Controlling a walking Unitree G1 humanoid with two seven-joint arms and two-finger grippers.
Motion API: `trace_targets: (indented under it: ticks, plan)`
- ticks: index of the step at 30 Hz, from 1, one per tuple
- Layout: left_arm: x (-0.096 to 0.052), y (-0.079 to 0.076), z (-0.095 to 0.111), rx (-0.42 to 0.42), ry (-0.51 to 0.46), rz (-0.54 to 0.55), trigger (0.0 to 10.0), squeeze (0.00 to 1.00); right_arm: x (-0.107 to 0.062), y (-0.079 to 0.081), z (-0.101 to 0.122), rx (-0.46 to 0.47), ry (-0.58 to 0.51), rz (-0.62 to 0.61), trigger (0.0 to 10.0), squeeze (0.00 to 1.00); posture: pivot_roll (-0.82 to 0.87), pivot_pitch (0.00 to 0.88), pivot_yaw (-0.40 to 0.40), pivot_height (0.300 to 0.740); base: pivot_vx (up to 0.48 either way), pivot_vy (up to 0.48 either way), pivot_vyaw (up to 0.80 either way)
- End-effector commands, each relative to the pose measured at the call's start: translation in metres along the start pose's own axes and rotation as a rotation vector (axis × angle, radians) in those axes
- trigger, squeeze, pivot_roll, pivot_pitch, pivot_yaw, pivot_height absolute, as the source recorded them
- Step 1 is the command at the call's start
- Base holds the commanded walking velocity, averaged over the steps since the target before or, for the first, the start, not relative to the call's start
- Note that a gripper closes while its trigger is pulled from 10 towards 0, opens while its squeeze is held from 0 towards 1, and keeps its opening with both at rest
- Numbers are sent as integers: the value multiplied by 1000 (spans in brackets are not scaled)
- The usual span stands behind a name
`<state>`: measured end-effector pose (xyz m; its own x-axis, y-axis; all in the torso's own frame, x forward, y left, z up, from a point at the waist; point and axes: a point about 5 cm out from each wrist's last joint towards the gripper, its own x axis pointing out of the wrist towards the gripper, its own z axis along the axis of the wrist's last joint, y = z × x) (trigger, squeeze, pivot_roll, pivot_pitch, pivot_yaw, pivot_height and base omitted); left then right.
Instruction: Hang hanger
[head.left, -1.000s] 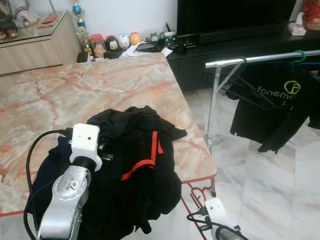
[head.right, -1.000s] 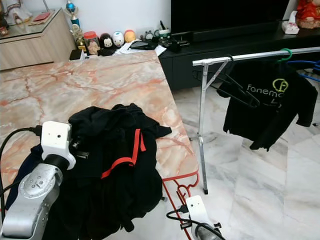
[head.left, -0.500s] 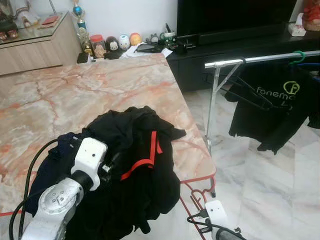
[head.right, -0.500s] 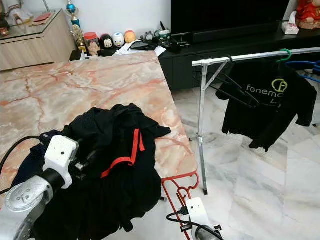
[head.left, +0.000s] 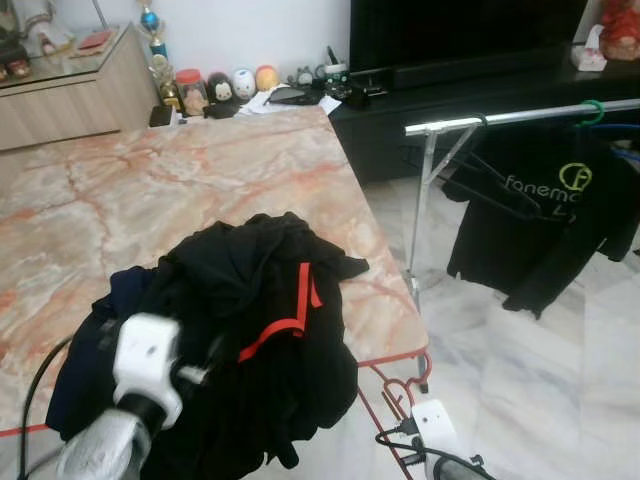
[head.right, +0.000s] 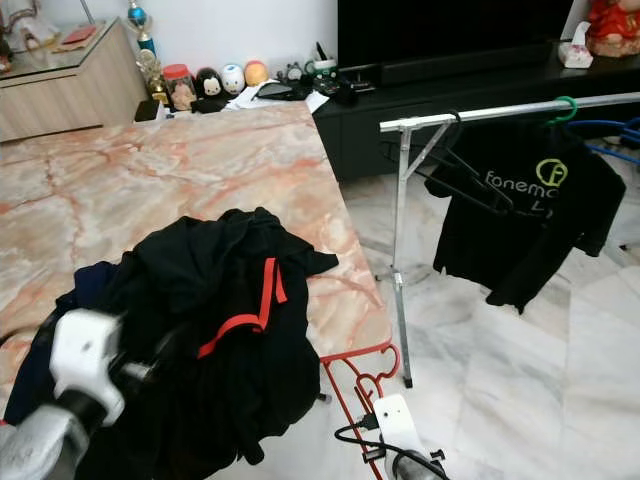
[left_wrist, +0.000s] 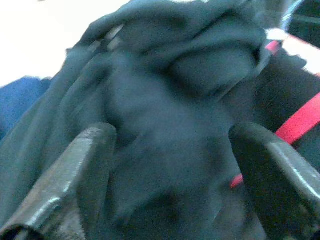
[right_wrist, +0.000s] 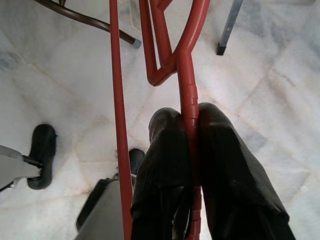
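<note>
Marble makes up the surface (head.left: 200, 190), pink-veined, which reaches back to a wall lined with small figurines and jars. A heap of black clothes (head.left: 250, 330) with a red strip lies at its near edge, spilling over the front, with a dark blue garment (head.left: 85, 360) under its left side. Beyond the surface's right edge stands a metal clothes rack (head.left: 520, 115) on the pale tiled floor, carrying a black printed T-shirt (head.left: 545, 210) and an empty black hanger (head.left: 490, 185) on its rail. The left pincer (left_wrist: 170, 165) hovers over the heap near the surface's front edge, its fingers (left_wrist: 80, 165) spread wide with only dark cloth between them. The right pincer (right_wrist: 192, 145) hangs low off the front right corner, pressed tight on the shaft of a red hanger (right_wrist: 187, 75), whose hook rises beside the surface's corner.
</note>
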<state>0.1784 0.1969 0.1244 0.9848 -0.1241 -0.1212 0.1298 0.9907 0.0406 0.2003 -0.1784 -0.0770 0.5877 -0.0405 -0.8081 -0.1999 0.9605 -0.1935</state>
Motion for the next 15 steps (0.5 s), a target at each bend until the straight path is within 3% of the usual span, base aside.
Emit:
trace_targets:
  ticks: [1,6,7,10,11,12,14,15]
  plan:
    - [-5,-1,16,6,-81,27,10000,380,0,1,2,2,1,8,10000,0,-2,0,41,740,0,0,0]
    - [-8,-2,17,-7,-85,39,10000,380,0,1,2,0,1,8,10000,0,-2,0,41,740,0,0,0]
    - [-8,-2,17,-7,-85,39,10000,0,0,1,2,0,1,8,10000,0,-2,0,41,740,0,0,0]
    - [-10,1,20,-27,-125,122,10000,0,0,-1,2,3,2,3,10000,0,4,0,34,740,0,0,0]
    - [0,7,22,-5,-167,228,10000,0,0,-1,2,4,0,2,10000,0,-11,0,26,740,0,0,0]
    - [0,7,22,-5,-167,228,10000,0,0,-1,2,4,0,2,10000,0,-11,0,26,740,0,0,0]
    - [19,3,26,31,-227,328,10000,0,1,-2,4,4,-6,-6,10000,0,-18,0,26,740,0,0,0]
    - [19,1,26,33,-228,319,10000,0,1,-2,5,4,-8,-8,10000,0,-18,0,26,740,0,0,0]
